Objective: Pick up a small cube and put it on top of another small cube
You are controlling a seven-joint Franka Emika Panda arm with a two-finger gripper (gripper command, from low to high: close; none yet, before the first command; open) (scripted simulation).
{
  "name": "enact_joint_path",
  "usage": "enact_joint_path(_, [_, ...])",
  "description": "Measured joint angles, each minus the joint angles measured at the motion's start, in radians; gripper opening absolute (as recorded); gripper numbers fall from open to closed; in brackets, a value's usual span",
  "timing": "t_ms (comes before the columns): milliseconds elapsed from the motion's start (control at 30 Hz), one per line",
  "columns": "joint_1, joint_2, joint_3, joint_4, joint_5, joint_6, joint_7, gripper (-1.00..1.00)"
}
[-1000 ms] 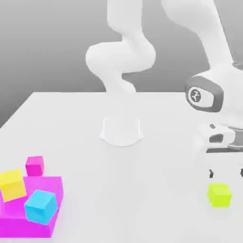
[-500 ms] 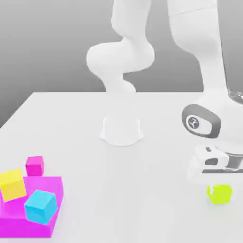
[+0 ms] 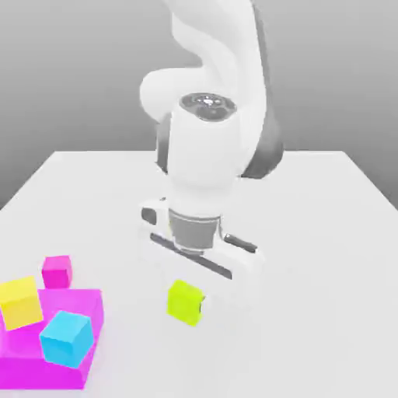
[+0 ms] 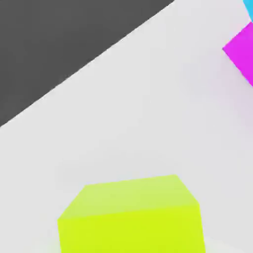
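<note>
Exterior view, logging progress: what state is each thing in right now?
lime cube: directly under the hand, apparently lifted off the table
small magenta cube: on the table, nothing on top
yellow cube: on the magenta block
cyan cube: on the magenta block

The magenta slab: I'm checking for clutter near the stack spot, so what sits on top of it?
On the magenta slab rest a yellow cube and a cyan cube. A small magenta cube stands behind it; its base is hidden by the slab.
</note>
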Motion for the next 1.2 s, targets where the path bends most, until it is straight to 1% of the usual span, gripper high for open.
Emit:
enact_joint_path(200, [-0.2, -0.078, -0.124, -0.065, 0.002, -0.014, 0.0, -1.0])
enact_joint_path(400, [-0.37, -0.131, -0.295, -0.133, 0.02, -0.018, -0.01, -1.0])
enact_joint_path(467, [-0.391, -0.129, -0.328, -0.142, 0.044, -0.015, -0.026, -1.0])
enact_joint_path(667, [-0.358, -0.071, -0.353, -0.131, 0.152, 0.021, -0.103, -1.0])
enact_joint_path(900, [-0.315, 0.021, -0.361, -0.123, 0.284, 0.097, -0.198, -1.0])
enact_joint_path(1133, [-0.336, 0.125, -0.316, -0.129, 0.405, 0.199, -0.282, -1.0])
enact_joint_path(1167, [-0.34, 0.137, -0.31, -0.13, 0.416, 0.212, -0.29, 1.0])
enact_joint_path(1200, [-0.34, 0.137, -0.31, -0.13, 0.416, 0.212, -0.29, 1.0])
